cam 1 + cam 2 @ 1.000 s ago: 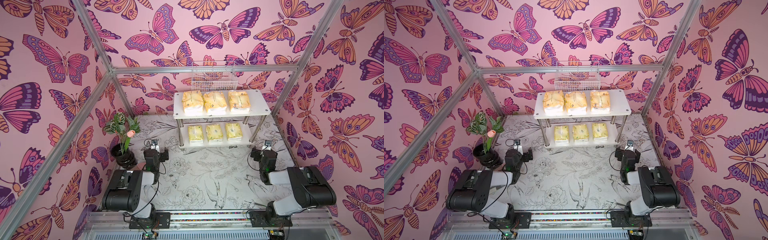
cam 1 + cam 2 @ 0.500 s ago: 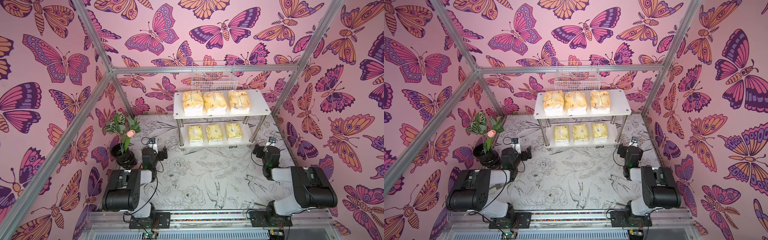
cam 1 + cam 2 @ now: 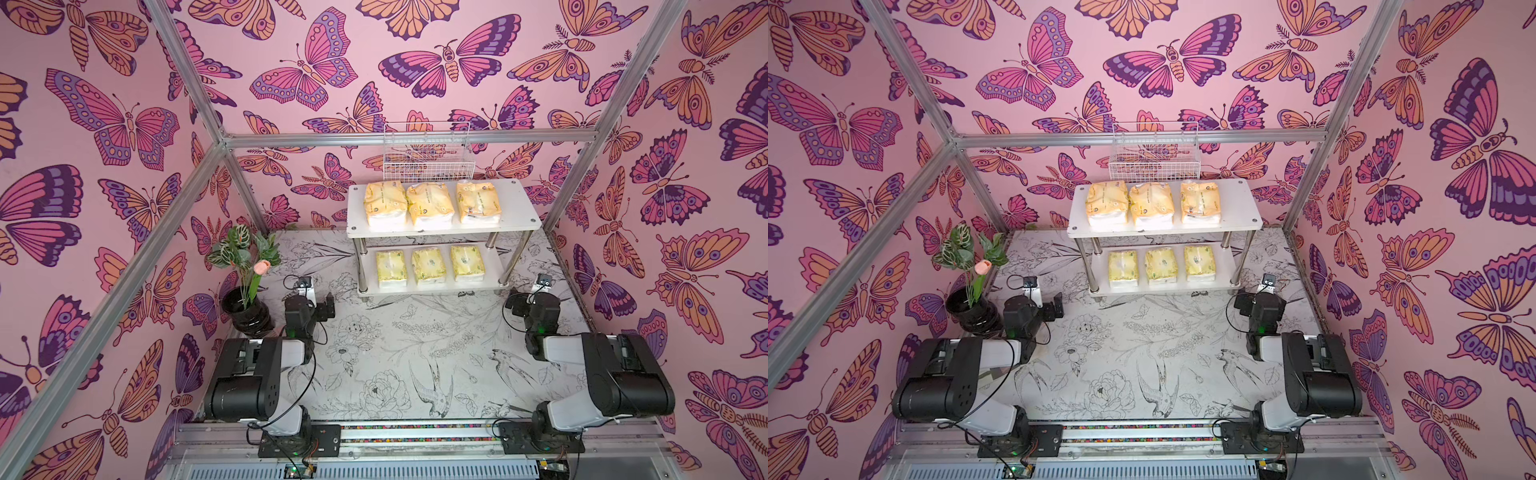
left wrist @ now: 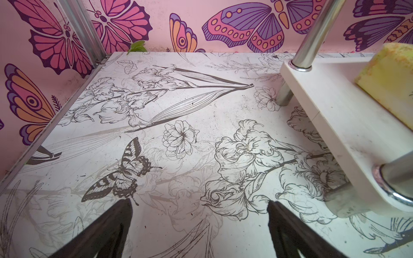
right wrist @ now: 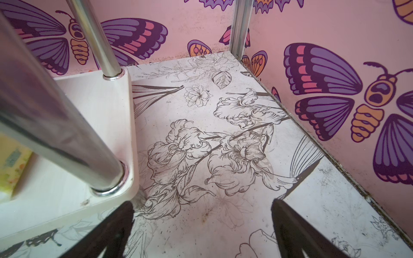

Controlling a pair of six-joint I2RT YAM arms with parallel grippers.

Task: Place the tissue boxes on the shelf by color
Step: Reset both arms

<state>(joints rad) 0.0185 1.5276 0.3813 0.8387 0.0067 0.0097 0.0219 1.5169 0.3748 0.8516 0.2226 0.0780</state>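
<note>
Over the last second the right arm [image 3: 602,365] has edged outward toward the side wall. The left arm [image 3: 257,365] has hardly moved, and the packs lie as they did.

In both top views the shelf [image 3: 1237,203] stands at the back of the counter [image 3: 395,353], in front of a white wire basket [image 3: 426,153]. Three orange-yellow tissue packs [image 3: 430,203] sit side by side on its upper board [image 3: 515,208]. Three pale yellow tissue packs [image 3: 428,266] sit in a row on the lower board [image 3: 492,266]. The left tool [image 3: 329,306] hangs low beside a potted plant [image 3: 247,309], off the shelf's left end. The right tool [image 3: 514,306] hangs low off the right end. Neither holds a pack.

In the left wrist view two dark fingers [image 4: 107,230] stand wide apart with only bare counter between them. A corner of the lower board, a chrome leg [image 4: 312,33] and the end of one pale pack show close by.

In the right wrist view the fingers [image 5: 297,230] are likewise spread, with nothing between them. They are near the lower board's other end, where a chrome leg rises and a sliver of a pale pack shows.
</note>
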